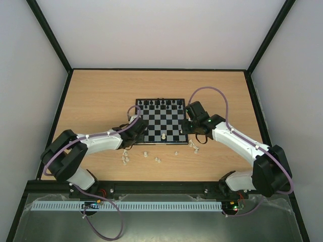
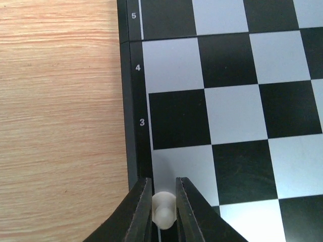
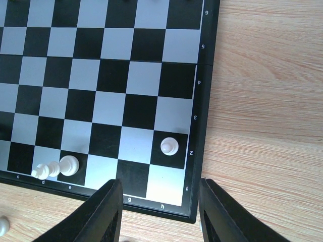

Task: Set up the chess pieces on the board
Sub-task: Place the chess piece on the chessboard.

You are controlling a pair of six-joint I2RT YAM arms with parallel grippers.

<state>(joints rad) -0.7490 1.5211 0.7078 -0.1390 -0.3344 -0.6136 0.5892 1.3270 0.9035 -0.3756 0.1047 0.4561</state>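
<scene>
**Setting a White Piece at the Board's Left Edge**

Top view: shows the board mid-table, loose pieces off its near edge, the left claw at its near-left corner and the right claw at its right side.

Left wrist: grips a white piece, nearly shut, over the edge column below row 3; axis unclear.

Right wrist: gapes empty, just short of a pawn on h2.

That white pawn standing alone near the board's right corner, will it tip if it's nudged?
The pawn looks small and plastic, so probably very light. It stands upright on a narrow base, so a sideways nudge would likely tip it. The board looks smooth, so it might slide too.
</scene>
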